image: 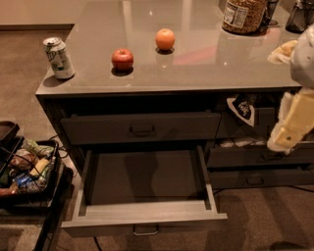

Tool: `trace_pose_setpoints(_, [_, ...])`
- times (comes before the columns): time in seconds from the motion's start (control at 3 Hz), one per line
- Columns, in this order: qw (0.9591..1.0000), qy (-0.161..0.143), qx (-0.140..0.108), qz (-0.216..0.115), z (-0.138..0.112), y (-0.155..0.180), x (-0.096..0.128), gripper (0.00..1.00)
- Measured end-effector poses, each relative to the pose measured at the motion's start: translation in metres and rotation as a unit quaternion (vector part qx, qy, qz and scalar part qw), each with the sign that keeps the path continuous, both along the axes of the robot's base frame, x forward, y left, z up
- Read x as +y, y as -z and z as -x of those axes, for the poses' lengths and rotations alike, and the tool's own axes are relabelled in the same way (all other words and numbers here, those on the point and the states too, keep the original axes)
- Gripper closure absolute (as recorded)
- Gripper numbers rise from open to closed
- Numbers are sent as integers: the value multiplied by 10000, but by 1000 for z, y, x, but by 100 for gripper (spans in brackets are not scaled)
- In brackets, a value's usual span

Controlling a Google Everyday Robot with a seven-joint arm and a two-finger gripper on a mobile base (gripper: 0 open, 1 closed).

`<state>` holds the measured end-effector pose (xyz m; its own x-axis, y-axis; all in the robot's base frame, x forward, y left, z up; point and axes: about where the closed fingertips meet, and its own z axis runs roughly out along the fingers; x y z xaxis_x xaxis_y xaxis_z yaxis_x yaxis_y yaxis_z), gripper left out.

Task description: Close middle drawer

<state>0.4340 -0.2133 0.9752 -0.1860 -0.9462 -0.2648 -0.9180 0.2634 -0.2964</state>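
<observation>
A grey cabinet (196,63) stands with its middle drawer (147,179) pulled fully out from the left bank of the cabinet's front, its long shallow box bare inside and its small pull handle (145,229) facing the floor-side edge of the view. Directly above it in the cabinet, the top drawer (142,128) sits flush, handle centred.

The robot's cream-coloured gripper (289,122) hangs in front of the cabinet's right bank of drawers (255,157), well apart from the middle drawer; it is fully open.

On the cabinet's top rest a soda can (59,58) at the left corner, a red apple (122,59) and an orange (165,39) toward the middle, and a labelled jar (244,14) filled with brownish contents at the back right. A black-and-white packet (241,107) lies in the open upper compartment on the cabinet's right side.

On the floor left of the cabinet, a black wire basket (58,171) holds a jumble of coloured snack packets (29,164).
</observation>
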Motion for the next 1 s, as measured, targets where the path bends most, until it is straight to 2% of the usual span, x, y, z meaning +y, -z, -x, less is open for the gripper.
trace_pose_setpoints(0.33, [9974, -242, -340, -587, 17, 31, 1, 0])
trace_pose_setpoints(0.67, [9888, -444, -695, -1247, 20, 65, 10, 0])
trace_pose_setpoints(1.0, [9824, -652, -955, -1466, 21, 53, 19, 0])
